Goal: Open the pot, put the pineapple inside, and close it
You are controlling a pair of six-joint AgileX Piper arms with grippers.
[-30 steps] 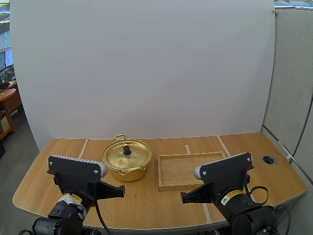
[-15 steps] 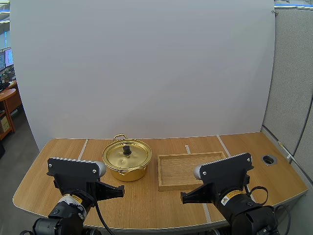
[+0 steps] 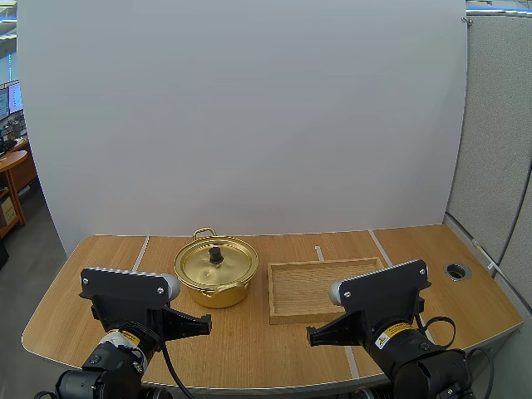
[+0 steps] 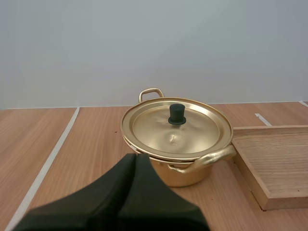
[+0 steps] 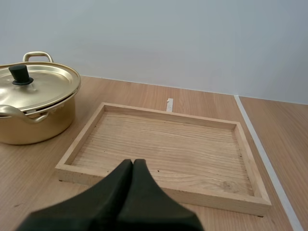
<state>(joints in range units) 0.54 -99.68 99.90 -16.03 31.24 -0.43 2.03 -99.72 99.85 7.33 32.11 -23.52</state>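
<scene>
Lidded pot beside a bare tray, both arms held back.

The gold pot (image 3: 215, 272) stands on the table (image 3: 83, 291) with its lid (image 4: 176, 127) seated flat, black knob (image 4: 176, 114) upright at the centre; no pineapple can be seen, so it may be shut inside or absent. The wooden tray (image 3: 322, 288) lies just beside the pot at three o'clock, nothing on its floor. At about seven o'clock from the pot the left gripper (image 4: 135, 168) points toward it, fingers pressed together on nothing. The right gripper (image 5: 133, 174), likewise pinched together and holding nothing, faces the tray's near rim, probably a parked pose clear of both things.
</scene>
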